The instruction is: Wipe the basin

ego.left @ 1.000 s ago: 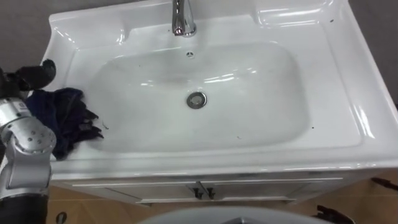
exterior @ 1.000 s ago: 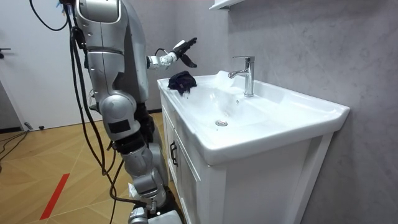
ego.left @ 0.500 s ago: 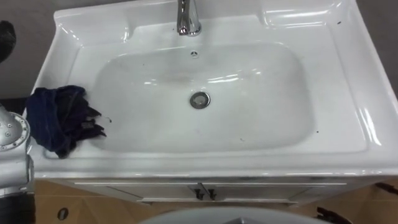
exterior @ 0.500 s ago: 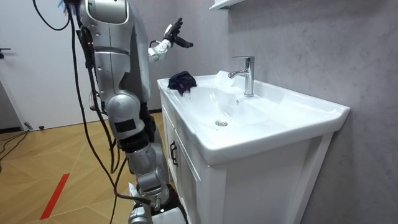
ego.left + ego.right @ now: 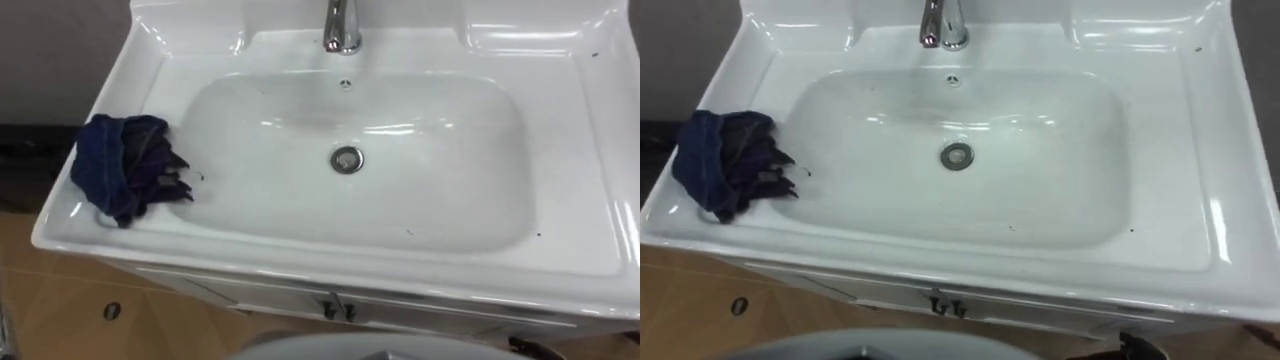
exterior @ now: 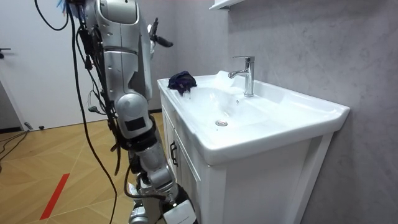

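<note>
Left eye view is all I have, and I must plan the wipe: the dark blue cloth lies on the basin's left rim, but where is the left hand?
Observer: The room view has the left hand up beside the robot's chest, above the cloth and apart from it, fingers spread, holding nothing.
Operator: Is the tap running?
Observer: No stream falls from the spout of the faucet over the basin.
Operator: Where does the robot stand?
Observer: Before the cabinet, at the cloth's end.

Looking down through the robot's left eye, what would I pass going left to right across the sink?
cloth → drain → soap ledge
</note>
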You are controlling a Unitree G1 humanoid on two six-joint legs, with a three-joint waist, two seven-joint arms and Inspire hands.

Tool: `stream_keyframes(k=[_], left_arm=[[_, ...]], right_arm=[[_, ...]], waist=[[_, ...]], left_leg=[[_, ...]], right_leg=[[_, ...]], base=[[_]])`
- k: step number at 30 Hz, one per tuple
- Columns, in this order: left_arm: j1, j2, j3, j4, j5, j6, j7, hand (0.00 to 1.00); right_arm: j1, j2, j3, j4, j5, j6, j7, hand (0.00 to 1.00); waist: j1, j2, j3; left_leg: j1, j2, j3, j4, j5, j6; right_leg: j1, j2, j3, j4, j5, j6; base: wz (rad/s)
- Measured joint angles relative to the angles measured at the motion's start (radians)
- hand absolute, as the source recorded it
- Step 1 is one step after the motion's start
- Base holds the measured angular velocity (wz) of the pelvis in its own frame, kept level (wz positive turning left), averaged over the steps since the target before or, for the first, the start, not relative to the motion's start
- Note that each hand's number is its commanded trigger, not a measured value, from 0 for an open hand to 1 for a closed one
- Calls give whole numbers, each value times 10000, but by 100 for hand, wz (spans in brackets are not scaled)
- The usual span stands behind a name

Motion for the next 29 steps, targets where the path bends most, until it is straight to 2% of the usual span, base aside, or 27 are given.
stream_keyframes(k=[1,2,4,5,6,8,13,17,18,19,24,29], left_arm=[[148,-166,-5,338,-217,15,-145,0],[335,-300,-163,717,-506,14,-209,0],[551,-489,-573,1394,-762,57,-355,0],[604,-677,-829,1841,-757,67,-467,0],[615,-765,-966,2093,-756,70,-538,0],[670,-1032,-1435,3326,-767,69,-826,0],[727,-1237,-2352,5287,-1570,94,-1284,0],[721,-1295,-2528,6560,-1500,58,-1595,0],[738,-1296,-2528,6693,-1502,58,-1656,0],[762,-1309,-2546,6924,-1510,58,-1741,0],[790,-1449,-2895,7663,-1508,181,-2246,0],[774,-1533,-3100,7780,-1075,567,-3326,0]], right_arm=[[-5,-4,2,-3,-85,51,108,0],[-11,-23,20,-5,-61,54,229,0],[-12,-10,74,-20,-59,58,357,0],[-9,-9,83,-20,-69,106,433,0],[-10,-11,80,-21,-74,138,484,0],[-10,-12,75,9,-31,161,630,0],[-11,-11,77,2,393,127,755,0],[-4,-11,56,25,391,-17,865,0],[-1,-11,57,21,402,-47,868,0],[5,-11,58,30,582,-60,856,0],[-7,0,56,42,1150,-62,853,0],[-46,12,53,146,1190,-84,1017,0]], waist=[[19,-51,-17],[55,-174,-1],[83,-180,-5],[141,-255,21],[173,-291,20],[234,-404,19],[173,-452,29],[11,-456,34],[-31,-457,34],[-51,-510,69],[-296,-485,92],[-442,-556,96]], left_leg=[[-102,-20,-50,102,-1,1],[-196,-22,-53,155,-2,3],[-339,-47,-174,319,-18,28],[-388,-48,-185,371,-25,39],[-402,-48,-184,398,-29,44],[-413,-60,-253,466,-54,78],[-430,-56,-243,473,-78,108],[-432,-57,-223,450,-79,108],[-425,-57,-212,449,-79,109],[-368,-59,-169,398,-78,110],[-316,-131,-145,376,-114,170],[-295,-177,25,394,-191,280]], right_leg=[[-30,-15,-74,2,-6,10],[-102,-21,-91,9,-7,11],[-107,-22,-210,5,-8,13],[-115,-23,-242,6,-12,19],[-114,-23,-240,5,-15,24],[-89,-23,-248,11,-22,35],[-126,-27,-174,27,-30,45],[-118,-34,-179,29,-29,44],[-114,-40,-188,46,-29,44],[-107,-57,-180,102,-28,45],[-106,-147,-172,180,-73,121],[-91,-215,19,181,-74,206]], base=[[15],[13],[17],[16],[6],[5],[0],[0],[0],[-7],[-2],[-8]])
